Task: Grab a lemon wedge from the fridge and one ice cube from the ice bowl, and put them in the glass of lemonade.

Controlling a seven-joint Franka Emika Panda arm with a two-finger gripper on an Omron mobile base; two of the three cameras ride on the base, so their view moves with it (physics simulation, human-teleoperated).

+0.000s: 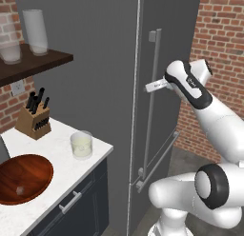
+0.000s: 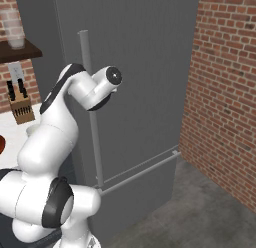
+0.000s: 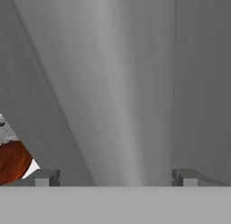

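Note:
The fridge [image 1: 100,63] stands shut, so the lemon wedge is hidden. My gripper [image 1: 151,86] is open at the long vertical bar handle [image 1: 153,111], about a third of the way down it. In the hand view the handle [image 3: 117,105] runs up between the two fingertips [image 3: 45,177], which are spread wide apart and do not pinch it. On the white counter to the left stands the glass of lemonade [image 1: 81,144]. Nearer the front is the wooden ice bowl [image 1: 28,175] with one ice cube [image 1: 20,190] in it. An edge of the bowl [image 3: 11,162] shows past the handle.
A knife block [image 1: 34,118] stands at the back of the counter, under a dark shelf [image 1: 33,63] with tall frosted glasses. A horizontal bar [image 1: 159,159] crosses the fridge's lower drawer. A brick wall [image 2: 225,92] closes the right side, with bare floor before it.

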